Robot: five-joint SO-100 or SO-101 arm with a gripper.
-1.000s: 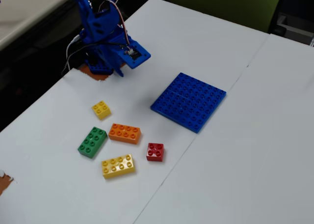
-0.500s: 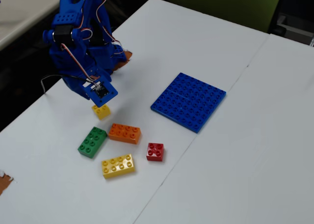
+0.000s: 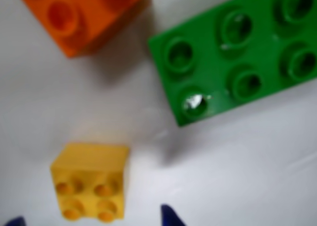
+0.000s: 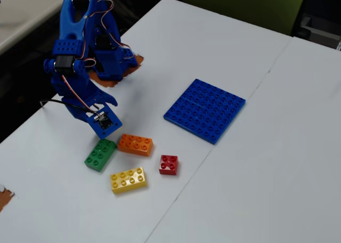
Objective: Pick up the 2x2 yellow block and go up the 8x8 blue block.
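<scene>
Wrist view: blurry close-up. The 2x2 yellow block (image 3: pixel 91 181) sits at bottom left on the white table (image 3: pixel 247 166), 4 studs up, nothing touching it. 2 dark blue fingertips (image 3: pixel 171 217) poke in from the bottom edge, 1 at the far left corner, 1 just right of the block; they stand apart w/ the block roughly between them, not clamped on it. Green brick (image 3: pixel 237 55) fills upper right, tilted; orange brick (image 3: pixel 81 15) at top left, cut off by the frame.

Fixed view: blue arm (image 4: pixel 80 51) leans over the table's left side, gripper (image 4: pixel 98 115) hanging low just above the green brick (image 4: pixel 100 154). 2x2 yellow block not visible here, likely hidden behind the arm. Orange brick (image 4: pixel 135 144) just right of green; longer yellow 8-stud brick (image 4: pixel 128 180) near the front; red brick (image 4: pixel 168 164) beside it to the right. The 8x8 blue block (image 4: pixel 205 110) lies flat, well apart to the right, nothing on it. Can't tell finger spacing from this angle.
</scene>
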